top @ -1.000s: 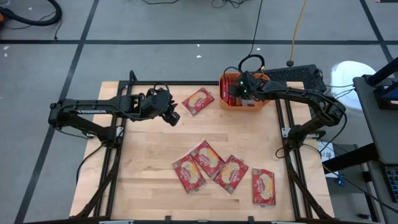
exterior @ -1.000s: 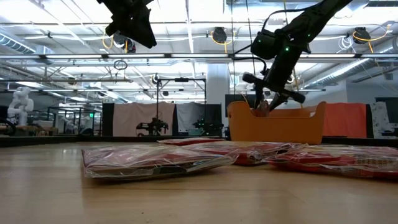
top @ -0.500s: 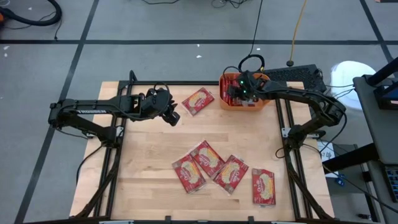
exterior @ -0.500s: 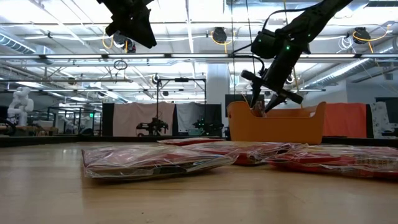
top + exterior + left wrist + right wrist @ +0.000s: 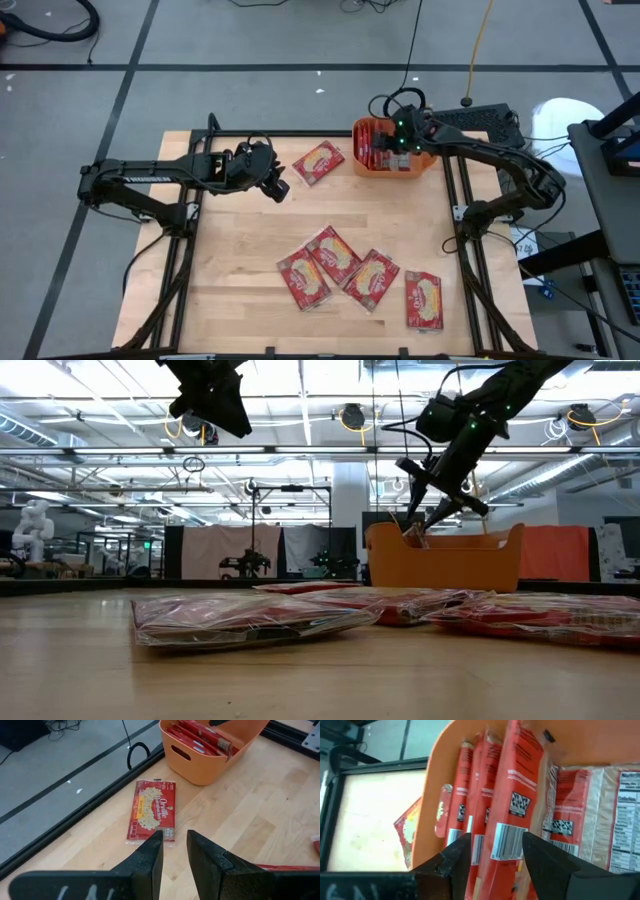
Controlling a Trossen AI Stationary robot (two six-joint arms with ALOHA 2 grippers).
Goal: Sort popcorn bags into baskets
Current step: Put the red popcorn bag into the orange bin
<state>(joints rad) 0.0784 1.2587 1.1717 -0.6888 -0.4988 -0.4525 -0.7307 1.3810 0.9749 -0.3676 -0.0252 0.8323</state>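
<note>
Near edge of wooden table (image 5: 240, 300): four flat red popcorn bags (image 5: 340, 265) left unsorted; a fifth (image 5: 318, 161) at 9 o'clock of orange plastic tub (image 5: 428, 160). Left gripper (image 5: 281, 192) parked, fingers slightly apart, empty. Right gripper (image 5: 428, 520) over tub, fingers spread, nothing pinched: drop judged done. Next: a tub bag to be gripped.

- Right gripper (image 5: 400, 140) is above the orange tub (image 5: 392, 168); red packets stand inside;
- left gripper (image 5: 277, 187) hovers near one popcorn bag (image 5: 319, 162);
- five bags (image 5: 345, 268) lie on the surface (image 5: 230, 270).
</note>
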